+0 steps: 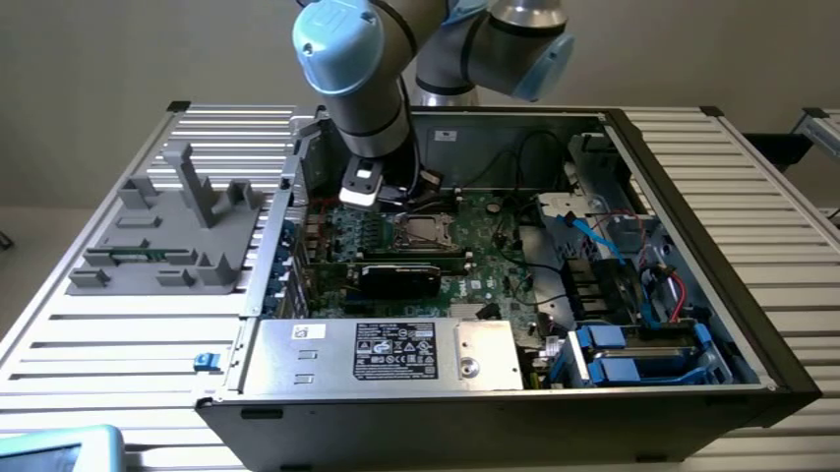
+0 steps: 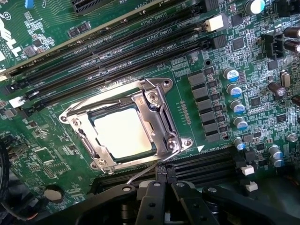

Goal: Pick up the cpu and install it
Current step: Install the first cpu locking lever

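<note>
The cpu (image 2: 123, 133), a small square chip with a silvery-beige top, lies flat inside the dark socket, with the metal frame (image 2: 161, 117) around it, on the green motherboard (image 2: 42, 154). My gripper (image 2: 167, 185) hovers just above the board beside the socket, its black fingers shut together with nothing between them. In the exterior view the arm reaches down into the open computer case, and the gripper (image 1: 389, 204) hangs close to the socket (image 1: 423, 232), slightly toward the exterior view's left of it.
A grey plastic tray with upright posts (image 1: 171, 236) stands on the slatted table at the exterior view's left of the case. Inside the case are a black card (image 1: 400, 275), a silver power supply (image 1: 381, 352), blue drive bays (image 1: 630, 354) and loose cables (image 1: 525, 157). Empty memory slots (image 2: 117, 51) run beside the socket.
</note>
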{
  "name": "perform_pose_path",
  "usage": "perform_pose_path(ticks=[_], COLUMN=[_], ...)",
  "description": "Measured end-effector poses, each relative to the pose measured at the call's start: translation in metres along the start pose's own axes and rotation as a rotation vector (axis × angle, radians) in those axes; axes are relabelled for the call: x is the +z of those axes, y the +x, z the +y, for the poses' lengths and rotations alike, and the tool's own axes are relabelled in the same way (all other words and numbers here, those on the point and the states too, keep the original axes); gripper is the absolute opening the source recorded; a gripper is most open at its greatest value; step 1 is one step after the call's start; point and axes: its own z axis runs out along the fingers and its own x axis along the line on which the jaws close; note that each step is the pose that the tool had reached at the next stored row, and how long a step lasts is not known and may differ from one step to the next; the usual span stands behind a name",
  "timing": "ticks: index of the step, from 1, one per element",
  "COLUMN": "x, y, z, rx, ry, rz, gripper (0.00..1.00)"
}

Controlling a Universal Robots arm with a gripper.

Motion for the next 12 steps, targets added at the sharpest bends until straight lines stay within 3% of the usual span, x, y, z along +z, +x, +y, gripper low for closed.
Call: perform_pose_path(ticks=[12], x=[0.0039], y=[0.0062], z=[0.0006], rx=[0.012], ry=[-0.0009], rz=[0.0052], gripper=[0.11])
